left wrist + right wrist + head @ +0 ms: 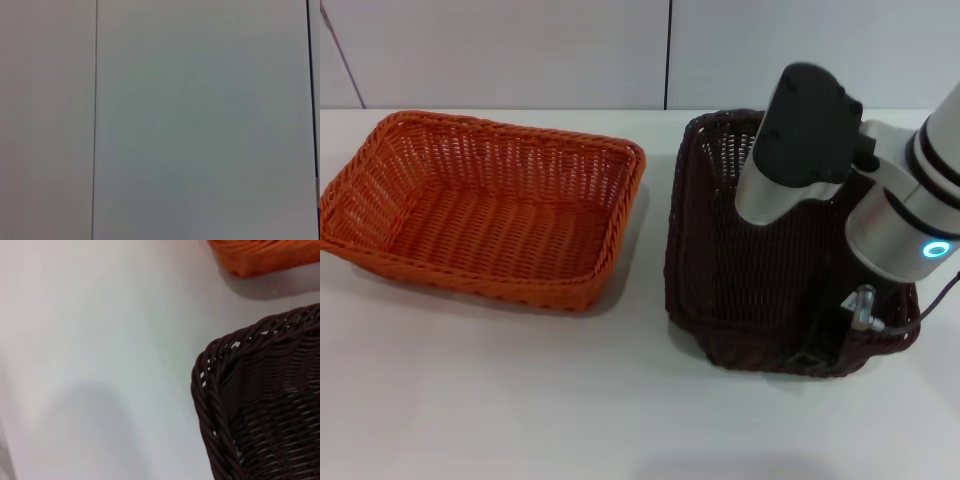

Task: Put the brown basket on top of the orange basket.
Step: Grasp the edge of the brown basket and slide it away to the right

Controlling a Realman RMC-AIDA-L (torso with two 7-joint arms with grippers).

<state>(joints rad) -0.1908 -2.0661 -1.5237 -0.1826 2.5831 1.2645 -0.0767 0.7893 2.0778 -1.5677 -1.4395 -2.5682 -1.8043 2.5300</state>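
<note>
Head view | baskets: two, side by side on white counter (470, 400), apart | one orange basket (485, 210) at left | one brown basket (750, 260) at right | right end effector (820, 345) at brown basket's near rim, grip state cannot tell | left arm unseen

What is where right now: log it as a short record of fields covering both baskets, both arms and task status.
brown basket: on the table, on the robot's right side, empty apart from the arm reaching into it
orange basket: on the table to the left of the brown basket, apart from it, empty
right pincer: down at the near rim of the brown basket, arm over its interior
left arm: out of the head view; its wrist camera faces a plain wall
stacking: not yet done, baskets side by side
</note>
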